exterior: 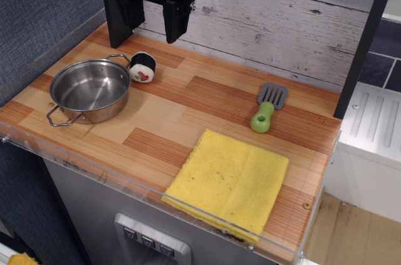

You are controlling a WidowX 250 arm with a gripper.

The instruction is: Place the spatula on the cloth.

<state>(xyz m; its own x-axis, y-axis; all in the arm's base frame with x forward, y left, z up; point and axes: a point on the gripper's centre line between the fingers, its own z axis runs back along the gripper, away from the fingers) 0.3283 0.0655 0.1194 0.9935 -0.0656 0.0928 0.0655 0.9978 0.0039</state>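
The spatula lies flat on the wooden counter at the right, grey slotted blade toward the back wall, lime-green handle pointing toward the front. The yellow cloth lies flat just in front of it at the counter's front right, a small gap between them. My gripper hangs high at the back left, near the wall, far from both. Its black fingers point down, stand wide apart and hold nothing.
A steel pot with two handles stands at the left. A toy sushi roll lies beside it. A clear plastic lip runs along the counter's front edge. A white sink unit sits to the right.
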